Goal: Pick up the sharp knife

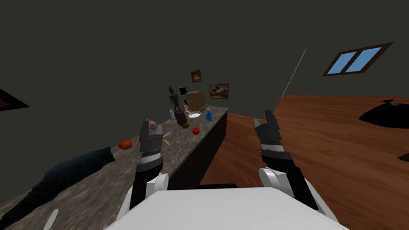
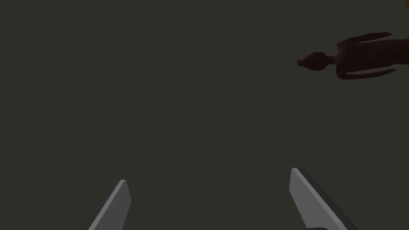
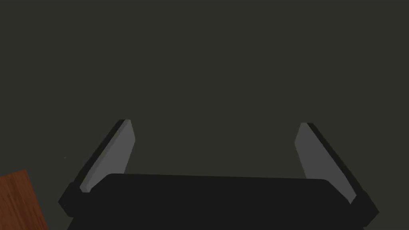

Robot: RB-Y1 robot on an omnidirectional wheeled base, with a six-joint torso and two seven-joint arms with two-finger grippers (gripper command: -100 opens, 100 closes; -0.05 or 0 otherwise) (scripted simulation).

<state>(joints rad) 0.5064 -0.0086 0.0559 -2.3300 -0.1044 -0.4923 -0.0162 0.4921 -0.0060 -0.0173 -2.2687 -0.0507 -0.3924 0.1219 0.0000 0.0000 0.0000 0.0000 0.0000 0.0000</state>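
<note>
Head view: one knife (image 1: 46, 229), left gripper (image 1: 148, 128), right gripper (image 1: 269, 115), both parted.

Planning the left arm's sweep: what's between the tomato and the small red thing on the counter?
Head view: the left gripper hangs in front of that stretch between tomato and red thing; a thin yellow sliver lies beside it, too small to identify.

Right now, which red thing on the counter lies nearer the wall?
The bigger, round red thing; the small red thing sits by the counter edge.

statue (image 2: 365, 56) cut by edge, far clutter (image 1: 194, 114) indistinct
</note>
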